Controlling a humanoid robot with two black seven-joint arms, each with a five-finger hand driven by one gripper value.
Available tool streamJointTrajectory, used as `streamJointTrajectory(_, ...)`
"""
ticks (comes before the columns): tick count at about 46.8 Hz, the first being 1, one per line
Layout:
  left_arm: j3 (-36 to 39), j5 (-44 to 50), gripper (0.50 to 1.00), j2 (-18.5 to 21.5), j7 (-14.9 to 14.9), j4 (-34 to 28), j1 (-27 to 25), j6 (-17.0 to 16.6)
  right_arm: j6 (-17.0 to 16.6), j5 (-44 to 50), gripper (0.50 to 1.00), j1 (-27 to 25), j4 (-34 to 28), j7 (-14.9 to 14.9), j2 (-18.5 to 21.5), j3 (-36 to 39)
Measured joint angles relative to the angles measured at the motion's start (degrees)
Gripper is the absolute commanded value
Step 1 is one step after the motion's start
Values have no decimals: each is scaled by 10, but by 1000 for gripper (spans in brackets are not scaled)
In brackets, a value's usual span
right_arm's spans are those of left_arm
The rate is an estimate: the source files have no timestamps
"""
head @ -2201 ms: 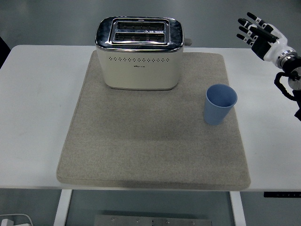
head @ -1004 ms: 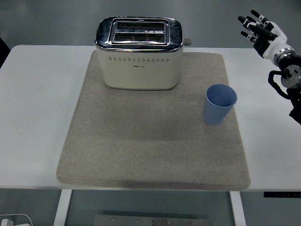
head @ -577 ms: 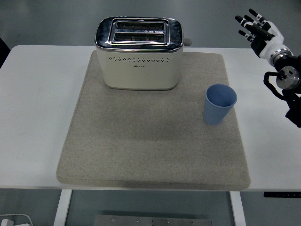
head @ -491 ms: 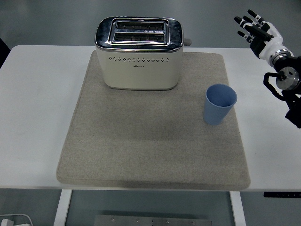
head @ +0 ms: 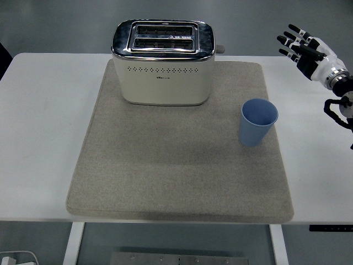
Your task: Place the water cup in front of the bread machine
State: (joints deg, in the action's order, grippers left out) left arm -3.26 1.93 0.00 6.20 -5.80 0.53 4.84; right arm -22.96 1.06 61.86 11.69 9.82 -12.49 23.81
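1. The right hand (head: 309, 48) is being held up over the far right of the surface (head: 44, 110), fingers spread wide, nothing gripped. Compared w/ a moment ago it is being shifted slightly right and a bit lower; the wrist is now nearer the frame edge.
2. No approach to the cup (head: 258, 122) is being made yet. The hand is well apart from it, up and to the right, so the reach is judged as not started in earnest.
3. The cup, blue and upright, is being left untouched on the mat (head: 165, 165), near the mat's right edge, unmoved vs. earlier frames.
4. The toaster (head: 164, 62), i.e. the bread machine, is sitting at the mat's far end, left of centre. The cup is off to its right and a bit nearer the camera, not in front of it.
5. Task progress is being judged as nil: grasp, carry left and set-down are all pending. The open mat area in front of the toaster is being left free for placement.
6. The left hand is not being shown.
7. Surface: white, w/ a grey-beige mat covering most of the middle; bare white either side.
8. Room: grey floor seen beyond the far edge; the surface's frame and a white cable are seen below the near edge. No person is being shown.
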Motion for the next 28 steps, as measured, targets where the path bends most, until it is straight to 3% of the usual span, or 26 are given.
streamJointTrajectory(12,0,0,1000,0,0,0,0,0,-73,0,936,-13,19,16,-58,-55)
streamJointTrajectory(22,0,0,1000,0,0,0,0,0,-75,7,936,-33,117,20,-133,-69)
streamJointTrajectory(28,0,0,1000,0,0,0,0,0,-67,33,936,-39,153,21,-158,-67)
